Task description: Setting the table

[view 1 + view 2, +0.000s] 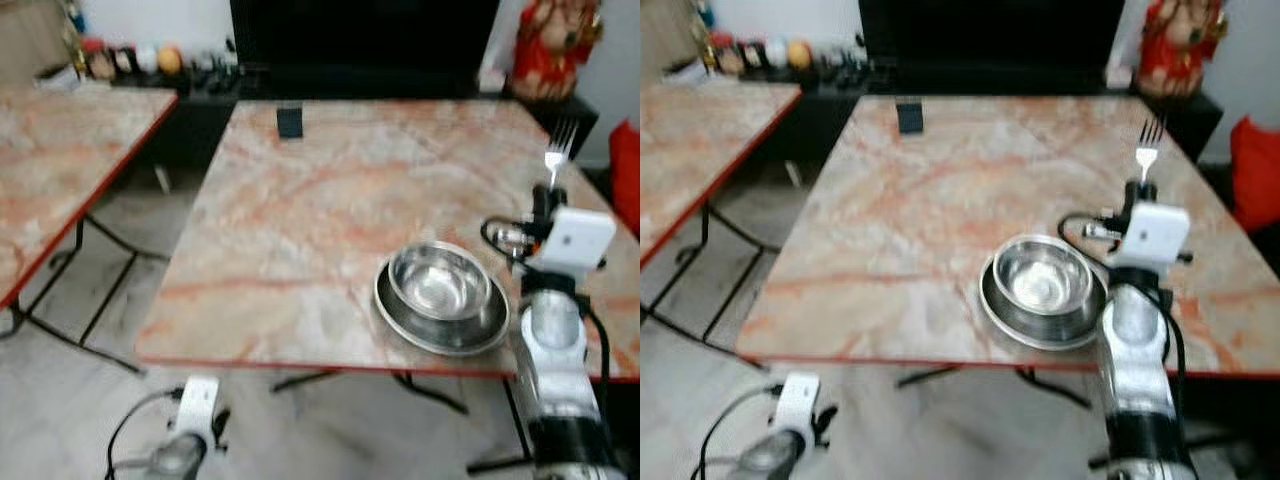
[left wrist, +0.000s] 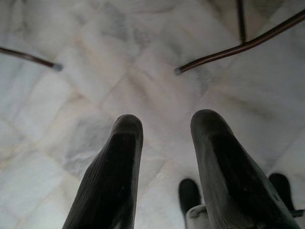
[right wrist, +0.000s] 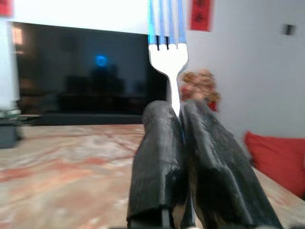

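Holding a fork (image 3: pixel 167 57) upright, the right claw (image 3: pixel 178 112) stands at lower right beside the steel bowl (image 1: pixel 438 281); left claw (image 2: pixel 164 126) hangs open.

Head cams look down at table (image 1: pixel 300 230); L wrist cam faces floor (image 2: pixel 143 71).
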You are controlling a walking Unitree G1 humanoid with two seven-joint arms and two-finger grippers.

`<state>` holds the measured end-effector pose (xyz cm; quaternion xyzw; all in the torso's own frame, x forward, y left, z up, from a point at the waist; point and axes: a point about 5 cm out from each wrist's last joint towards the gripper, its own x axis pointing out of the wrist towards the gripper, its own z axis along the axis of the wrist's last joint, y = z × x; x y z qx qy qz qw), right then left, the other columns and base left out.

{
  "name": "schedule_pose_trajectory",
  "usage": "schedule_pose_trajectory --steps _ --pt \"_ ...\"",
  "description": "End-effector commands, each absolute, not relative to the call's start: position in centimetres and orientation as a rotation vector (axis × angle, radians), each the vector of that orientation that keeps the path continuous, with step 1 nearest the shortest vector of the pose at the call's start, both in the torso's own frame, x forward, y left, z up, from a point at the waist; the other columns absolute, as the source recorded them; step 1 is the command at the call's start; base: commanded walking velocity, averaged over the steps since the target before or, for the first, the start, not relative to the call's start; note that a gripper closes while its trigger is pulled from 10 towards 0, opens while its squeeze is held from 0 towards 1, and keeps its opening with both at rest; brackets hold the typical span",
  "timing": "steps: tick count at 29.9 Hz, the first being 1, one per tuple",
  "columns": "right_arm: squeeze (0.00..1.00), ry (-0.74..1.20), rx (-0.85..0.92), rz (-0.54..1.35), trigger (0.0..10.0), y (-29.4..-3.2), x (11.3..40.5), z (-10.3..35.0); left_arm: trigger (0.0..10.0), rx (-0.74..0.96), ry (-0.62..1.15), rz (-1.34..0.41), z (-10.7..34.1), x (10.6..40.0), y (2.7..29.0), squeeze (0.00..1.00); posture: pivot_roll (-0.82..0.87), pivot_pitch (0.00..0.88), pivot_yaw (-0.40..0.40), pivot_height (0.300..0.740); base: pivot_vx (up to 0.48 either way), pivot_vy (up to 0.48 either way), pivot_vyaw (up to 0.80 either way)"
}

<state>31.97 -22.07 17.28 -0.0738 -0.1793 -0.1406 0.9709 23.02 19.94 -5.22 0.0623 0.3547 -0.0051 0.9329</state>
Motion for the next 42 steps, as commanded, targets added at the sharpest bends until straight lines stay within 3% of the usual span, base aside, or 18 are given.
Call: schedule_pose_trajectory --steps 1,14,33,42 --pt "0.00 -0.372 -0.148 -0.291 10.0 -22.17 31.91 17.60 10.0 0.135 0.759 -0.003 -5.66 22.33 20.32 0.00 0.02 0.000 0.007 0.740 0.000 0.000 0.00" --pt "0.00 -0.361 -0.151 -0.283 10.0 -22.18 32.05 17.49 10.0 0.141 0.763 -0.018 -5.84 22.13 19.92 0.00 0.02 0.000 -0.002 0.740 0.000 0.000 0.00" --pt "0.00 -0.336 -0.158 -0.289 10.0 -22.37 32.21 17.29 10.0 0.145 0.755 -0.026 -5.73 22.38 19.58 0.00 0.02 0.000 -0.010 0.740 0.000 -0.330 0.00" --pt "0.00 -0.327 -0.158 -0.295 10.0 -22.49 32.14 17.14 10.0 0.138 0.753 -0.020 -5.72 22.39 19.57 0.00 0.02 0.000 -0.012 0.740 0.000 0.000 0.00"
